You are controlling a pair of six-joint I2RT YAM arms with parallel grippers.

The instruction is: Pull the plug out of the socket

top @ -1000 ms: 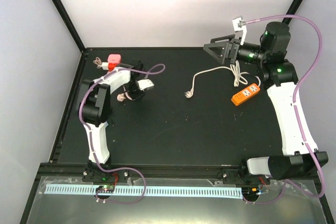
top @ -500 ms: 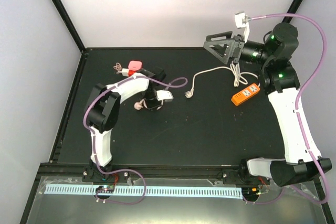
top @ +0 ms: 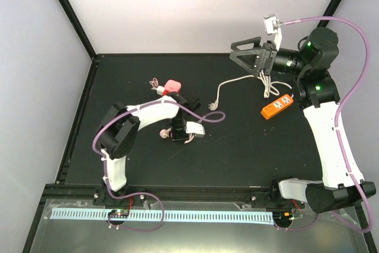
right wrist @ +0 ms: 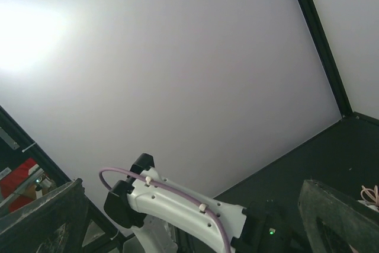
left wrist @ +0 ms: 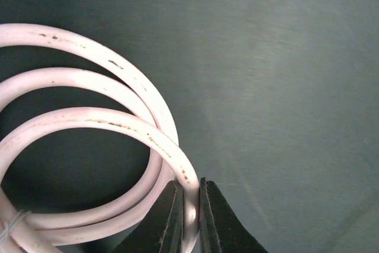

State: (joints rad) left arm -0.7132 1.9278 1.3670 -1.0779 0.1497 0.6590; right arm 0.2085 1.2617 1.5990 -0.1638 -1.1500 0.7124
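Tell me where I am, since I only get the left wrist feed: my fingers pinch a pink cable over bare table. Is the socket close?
Observer: No. The orange power strip lies on the right side of the table, well apart from the left gripper and its pink cable.
Operator: Anything plugged in?
Observer: A white cord reaches it, trailing left across the table.
Operator: The other arm?
Observer: The right gripper is open, raised near the back wall, holding nothing.
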